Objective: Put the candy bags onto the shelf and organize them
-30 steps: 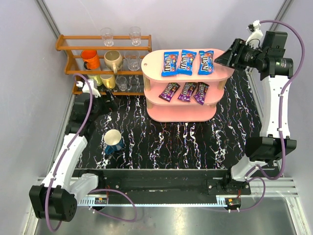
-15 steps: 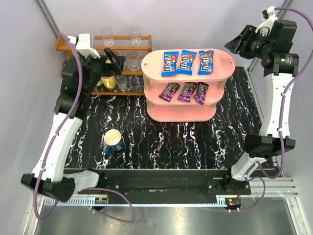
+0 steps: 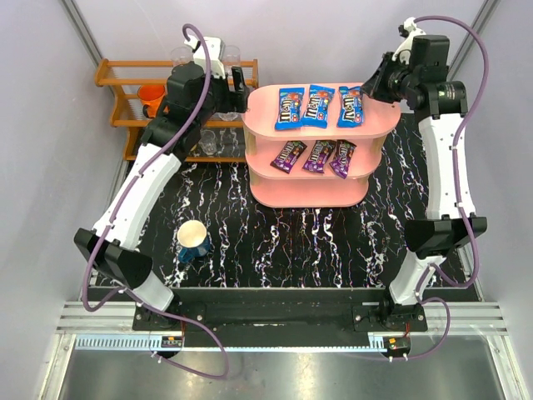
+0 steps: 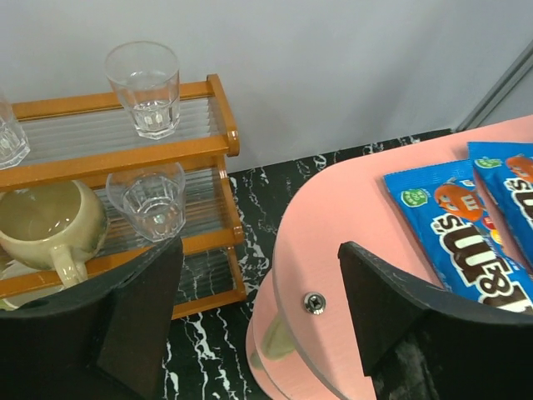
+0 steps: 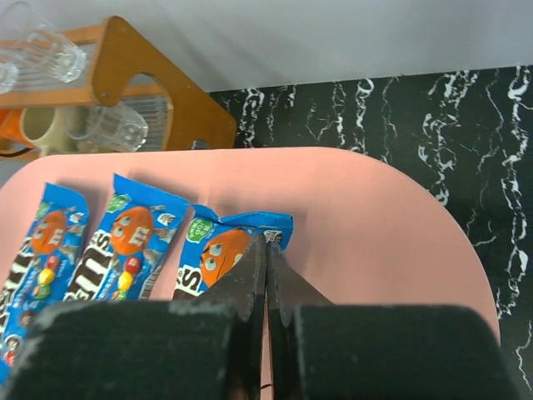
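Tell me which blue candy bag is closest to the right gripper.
The blue bag at the shelf's right end; the right gripper hovers at its corner, the other two blue bags lie farther left.

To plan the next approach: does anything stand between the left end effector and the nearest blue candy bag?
Nothing visible does. The open left end effector is at the left end of the shelf, and only bare board lies between it and the nearest blue candy bag.
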